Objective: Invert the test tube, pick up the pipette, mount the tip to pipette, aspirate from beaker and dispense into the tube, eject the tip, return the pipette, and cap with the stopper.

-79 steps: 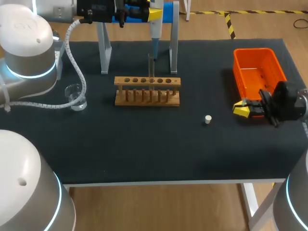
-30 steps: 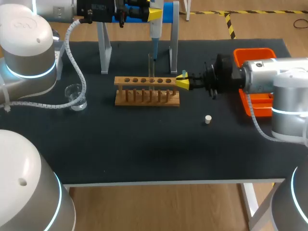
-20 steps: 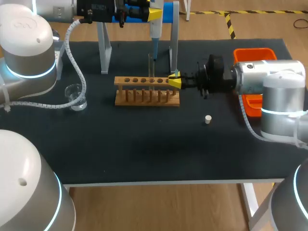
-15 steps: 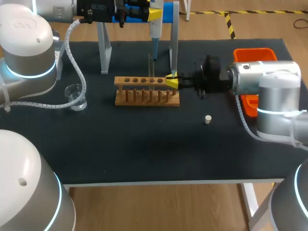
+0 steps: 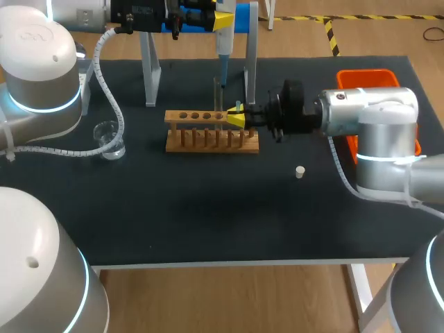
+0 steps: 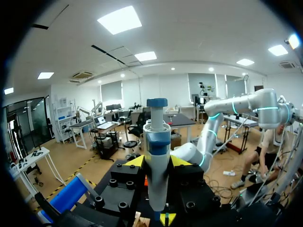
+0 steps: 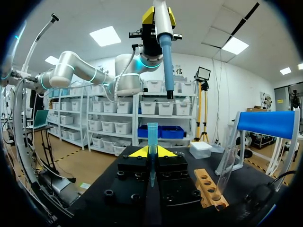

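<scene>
Pinching the tip (image 7: 152, 135), right pincer (image 5: 236, 118) hovers by the rack (image 5: 208, 141); left pincer (image 6: 157, 161) clamps pipette (image 6: 156, 137).

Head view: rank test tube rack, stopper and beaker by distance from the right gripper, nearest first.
1. Test tube rack: the right gripper is at its right end.
2. Stopper: lies alone, nearer the front edge and to the gripper's right.
3. Beaker: far left, beyond the rack's other end.

The front half of the worktop (image 5: 208, 222) is open; only the stopper (image 5: 300, 171) lies there. Behind, room is narrow: the test tube rack (image 5: 212, 132), upright test tube (image 5: 216, 97), stand legs (image 5: 250, 69) and hanging pipette (image 5: 223, 52) are close together. The right hand (image 5: 237, 118), holding a pipette tip (image 7: 152, 136), is over the rack's right end.
</scene>
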Controlling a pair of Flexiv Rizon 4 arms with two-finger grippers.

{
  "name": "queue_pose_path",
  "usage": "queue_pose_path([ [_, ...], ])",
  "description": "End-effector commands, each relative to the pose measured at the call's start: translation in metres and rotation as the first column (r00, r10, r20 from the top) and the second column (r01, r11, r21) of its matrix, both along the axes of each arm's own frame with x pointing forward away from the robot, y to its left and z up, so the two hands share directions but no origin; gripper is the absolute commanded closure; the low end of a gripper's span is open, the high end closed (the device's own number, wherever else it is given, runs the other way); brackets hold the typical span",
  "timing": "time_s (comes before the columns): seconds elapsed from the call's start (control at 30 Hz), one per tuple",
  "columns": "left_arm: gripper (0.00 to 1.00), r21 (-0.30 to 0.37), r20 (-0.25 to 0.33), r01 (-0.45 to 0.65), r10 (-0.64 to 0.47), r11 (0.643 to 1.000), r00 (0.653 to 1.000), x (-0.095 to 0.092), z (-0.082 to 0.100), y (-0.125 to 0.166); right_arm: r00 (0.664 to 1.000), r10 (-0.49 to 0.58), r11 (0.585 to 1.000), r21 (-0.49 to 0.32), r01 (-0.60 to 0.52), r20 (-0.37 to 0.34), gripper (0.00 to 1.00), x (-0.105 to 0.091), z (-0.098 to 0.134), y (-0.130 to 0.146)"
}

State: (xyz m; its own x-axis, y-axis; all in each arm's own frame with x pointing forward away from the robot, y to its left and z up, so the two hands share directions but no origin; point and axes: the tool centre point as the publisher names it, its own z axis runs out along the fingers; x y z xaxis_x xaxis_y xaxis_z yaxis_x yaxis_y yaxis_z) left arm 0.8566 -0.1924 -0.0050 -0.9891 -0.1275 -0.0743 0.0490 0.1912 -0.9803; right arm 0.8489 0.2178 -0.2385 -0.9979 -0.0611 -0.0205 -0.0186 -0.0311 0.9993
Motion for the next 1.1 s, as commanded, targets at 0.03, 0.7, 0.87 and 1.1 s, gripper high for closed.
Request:
queue_pose_path([
  [0.03,1.0,-0.002,0.002,0.0,0.0,1.0,1.0,0.0,0.0,0.0,1.0,0.008,1.0,0.002,-0.008,-0.005,1.0,0.005,-0.002,0.009],
  [0.7,1.0,-0.002,0.002,0.0,0.0,1.0,1.0,0.0,0.0,0.0,1.0,-0.006,0.999,0.042,0.006,-0.007,1.0,0.011,0.0,0.028],
  [0.87,1.0,-0.002,0.002,0.0,0.0,1.0,1.0,0.0,0.0,0.0,1.0,-0.008,0.999,0.047,0.008,-0.006,1.0,0.013,0.001,0.03],
  [1.1,1.0,-0.002,0.002,0.0,0.0,1.0,1.0,0.0,0.0,0.0,1.0,-0.011,0.999,0.045,0.011,-0.005,1.0,0.016,0.004,0.031],
])
